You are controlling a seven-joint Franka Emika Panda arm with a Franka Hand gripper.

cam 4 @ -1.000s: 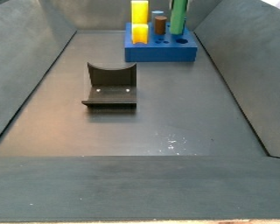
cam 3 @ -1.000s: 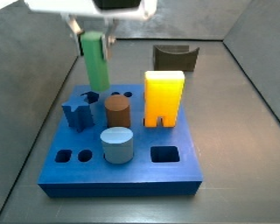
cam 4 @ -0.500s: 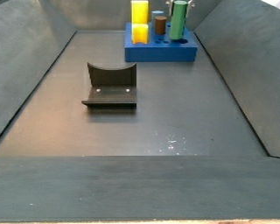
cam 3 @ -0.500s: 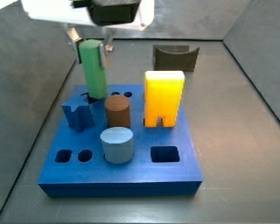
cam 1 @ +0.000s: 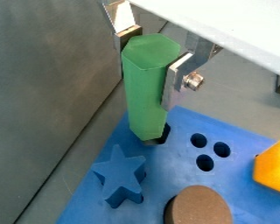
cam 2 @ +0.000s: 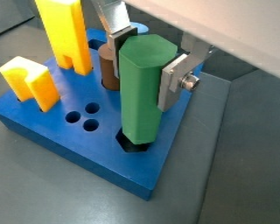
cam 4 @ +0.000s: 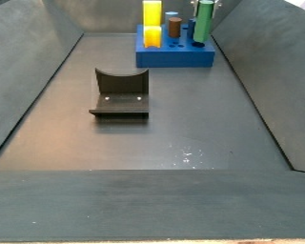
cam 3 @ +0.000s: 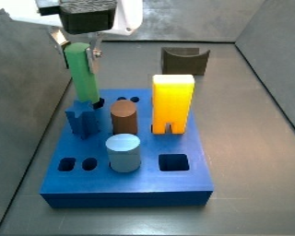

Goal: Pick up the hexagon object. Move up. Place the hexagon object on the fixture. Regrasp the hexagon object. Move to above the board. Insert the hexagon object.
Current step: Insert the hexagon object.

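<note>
the gripper (cam 2: 152, 51) is hanging over a back corner of the board (cam 3: 137, 184), and its 2 silver fingers (cam 1: 181, 73) are pinching the top part of the hexagon object (cam 2: 143, 87). the green piece is standing straight up, and in both wrist views its bottom end is hovering just above a dark hole at the board's corner. a blue star (cam 1: 119, 173) is standing just beside that hole, and a brown cylinder (cam 3: 124, 118) is standing near it. a tall yellow block (cam 3: 172, 102) is standing on the board too. the fixture (cam 4: 119, 93) is sitting on the floor, well apart from the board.
</note>
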